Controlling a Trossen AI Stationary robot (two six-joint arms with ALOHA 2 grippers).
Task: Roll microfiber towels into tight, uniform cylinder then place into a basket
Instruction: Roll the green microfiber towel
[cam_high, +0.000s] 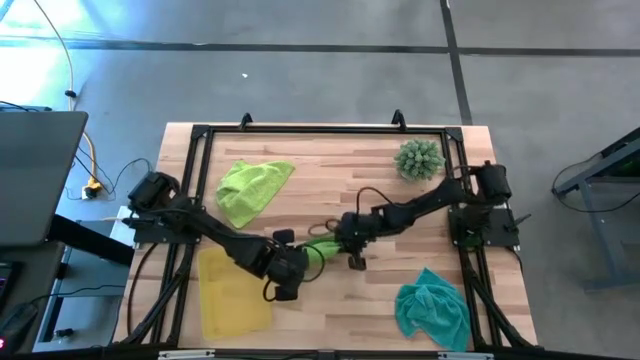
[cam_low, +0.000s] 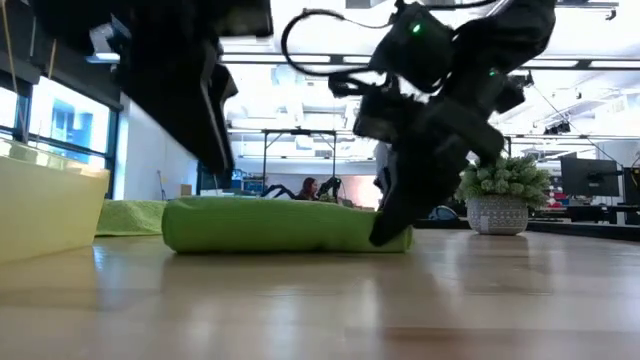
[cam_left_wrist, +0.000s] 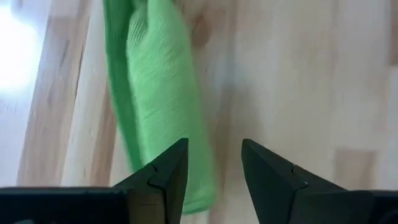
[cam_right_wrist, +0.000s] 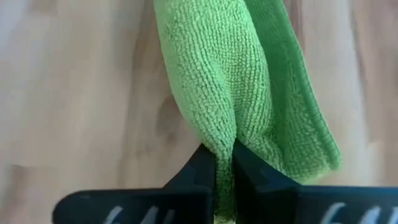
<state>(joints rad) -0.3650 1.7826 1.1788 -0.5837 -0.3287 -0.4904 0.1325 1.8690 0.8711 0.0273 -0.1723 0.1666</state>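
A lime green microfiber towel (cam_low: 280, 225), rolled into a flat cylinder, lies on the wooden table near its middle, between both arms. My right gripper (cam_right_wrist: 224, 155) is shut on its right end. My left gripper (cam_left_wrist: 214, 149) hangs open above the roll's left end (cam_left_wrist: 155, 81) with bare wood between its fingers, and in the low view it is clear of the cloth. A second lime towel (cam_high: 252, 188) lies crumpled at the far left. A teal towel (cam_high: 432, 308) is heaped at the near right. The yellow basket (cam_high: 232, 290) stands at the near left. My right gripper pinches a thick fold of the rolled towel at its right end (cam_right_wrist: 217, 134) between its two fingers. The fingers slant down from the table's right side (cam_low: 395, 225). The roll lies full length on the table, level and slack.
A spiky green plant in a pot (cam_high: 418, 158) stands at the far right. The black frame (cam_high: 300, 130) runs along the table's edges. Bare wood (cam_high: 340, 310) shows at the near middle between the basket and the teal towel.
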